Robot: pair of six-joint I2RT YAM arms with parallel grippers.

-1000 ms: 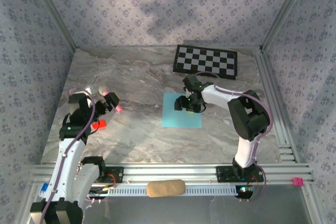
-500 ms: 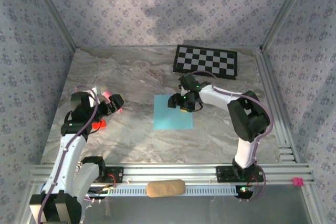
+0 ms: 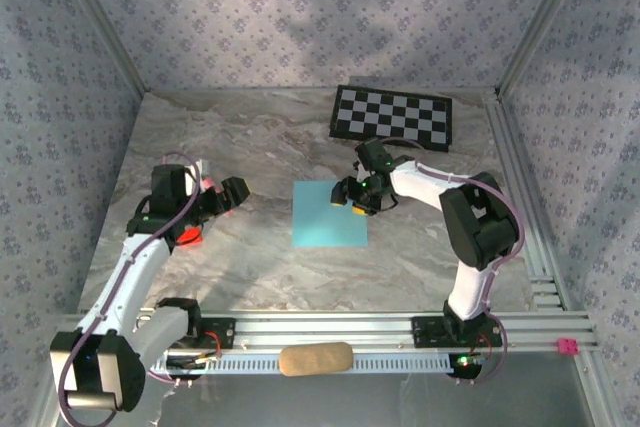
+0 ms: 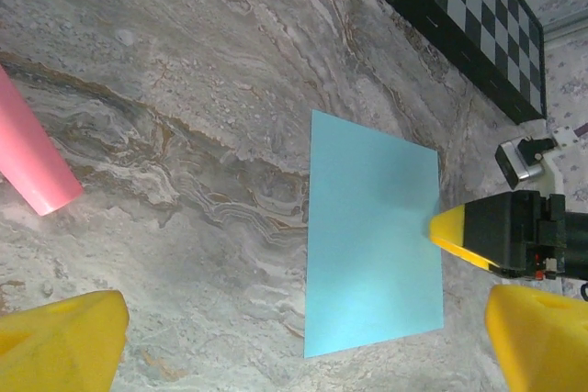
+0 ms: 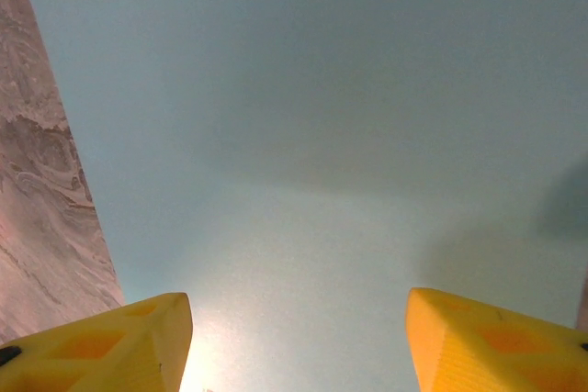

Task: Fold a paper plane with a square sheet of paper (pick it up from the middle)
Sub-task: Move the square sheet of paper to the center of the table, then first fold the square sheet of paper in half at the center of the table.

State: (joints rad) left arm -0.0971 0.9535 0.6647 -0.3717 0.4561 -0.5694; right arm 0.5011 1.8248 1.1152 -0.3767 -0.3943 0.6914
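Left gripper [image 3: 230,195] is hanging with jaws wide, well left of the square sheet of paper [image 3: 330,215], which is lying flat on the table [image 3: 250,267]. Right gripper [image 3: 352,197] is hovering over the sheet's right edge, jaws apart, gripping nothing.

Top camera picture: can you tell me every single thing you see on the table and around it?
square sheet of paper: one, light blue, flat, mid-table
checkerboard mat: one, black and white, far right
marker pen: one, pink, near the left gripper
small thing: one, red, beside the left arm
oblong pad: one, tan, front rail
table: one, grey marble
left gripper: one, yellow fingers, open, left of the paper
right gripper: one, yellow fingers, open, over the paper
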